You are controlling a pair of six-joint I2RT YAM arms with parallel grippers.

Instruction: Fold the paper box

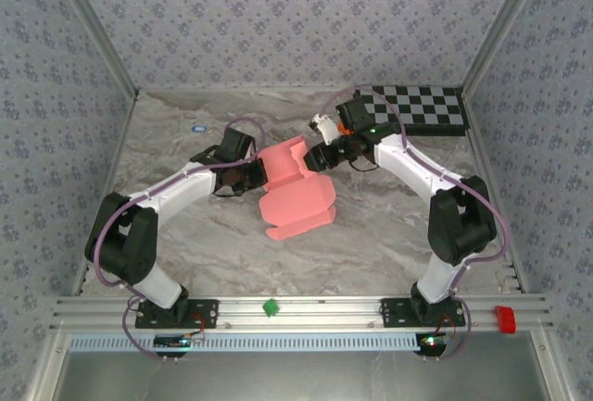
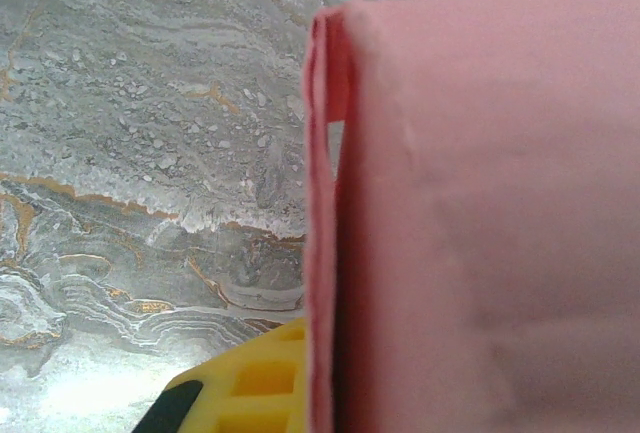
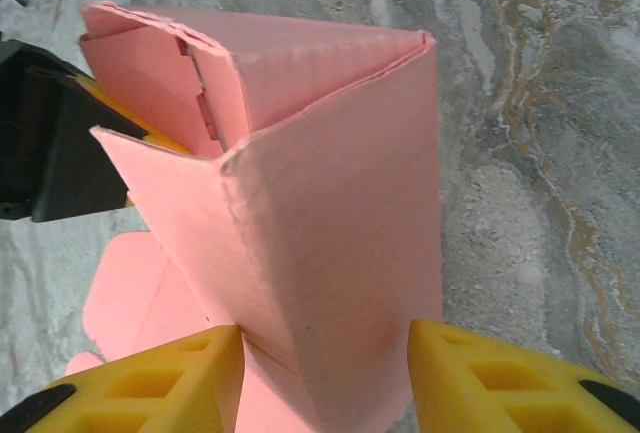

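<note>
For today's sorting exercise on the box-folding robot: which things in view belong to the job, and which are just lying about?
Part of the job: paper box, left gripper, right gripper.
Lying about: checkerboard, small blue item, green block, red block.

There is one paper box [image 1: 295, 188], pink, on one marbled table [image 1: 389, 225]. Arms number two, the left arm [image 1: 176, 193] and the right arm [image 1: 417, 165]. Each carries one gripper, so there are two in all: the left gripper [image 1: 252, 174] and the right gripper [image 1: 320, 156]. The right wrist view counts two yellow fingers [image 3: 150, 383]. The left wrist view counts one yellow finger [image 2: 250, 378] (pink card covers the rest of that side). There is one checkerboard [image 1: 422, 109]. The front rail [image 1: 324, 308] holds one green block [image 1: 271, 307] and one red piece [image 1: 504, 319]. One tiny blue item [image 1: 198, 129] lies on the table, too small to identify. Papered walls [image 1: 306, 21] number three.
</note>
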